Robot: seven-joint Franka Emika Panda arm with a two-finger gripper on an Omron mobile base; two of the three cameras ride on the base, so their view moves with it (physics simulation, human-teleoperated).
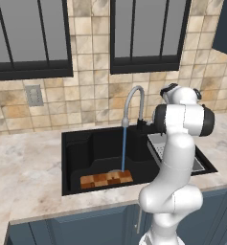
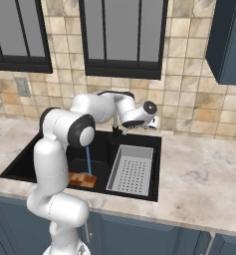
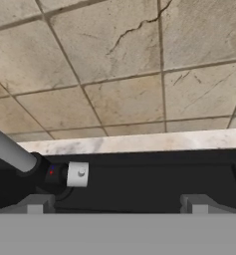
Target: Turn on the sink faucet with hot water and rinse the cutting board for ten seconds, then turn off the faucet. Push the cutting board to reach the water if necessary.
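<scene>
The arm is hiding half the board [image 2: 82, 180] in the right base view. The board is lying flat at centre frame in the sink [image 1: 76, 148], long axis left-right, water [image 1: 124, 148] striking its back edge. The fingers [image 3: 117, 203] are standing wide open, empty, beside the faucet [image 1: 133, 105] lever.

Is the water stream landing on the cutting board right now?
Yes, in the left base view the water falls from the sink faucet onto the cutting board.

Beige tile wall [image 1: 91, 81], 2 dark-framed windows [image 1: 148, 36].
</scene>
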